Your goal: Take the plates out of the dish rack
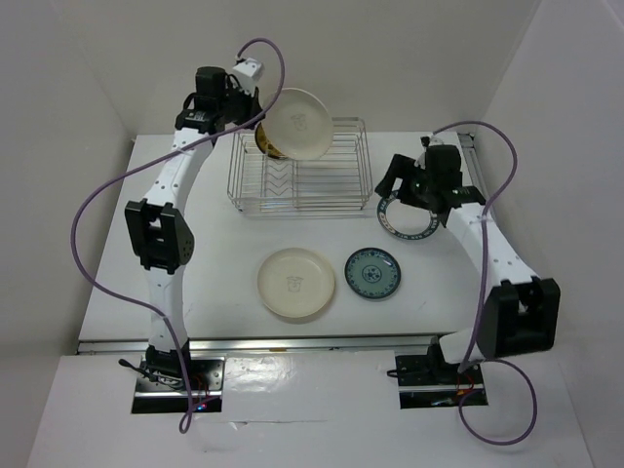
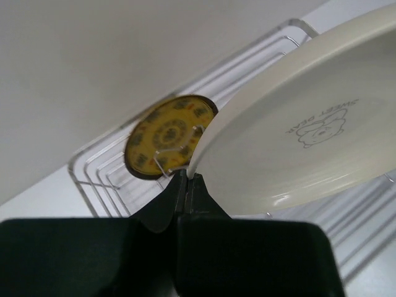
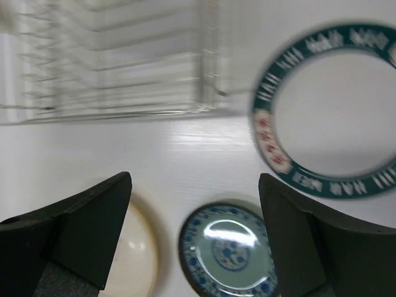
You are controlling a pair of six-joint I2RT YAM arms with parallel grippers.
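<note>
I get bright, even light; shadows under the silver wire-grid dish rack [image 1: 297, 180] are soft. My right wrist view blurs that rack; below it, glare glints on the small blue-and-white plate.

The cream plate [image 2: 297, 136] runs past the left wrist view's right edge, hiding part of the yellow-brown plate [image 2: 162, 139]. In the right wrist view the dish rack [image 3: 111, 62] is blurred.
</note>
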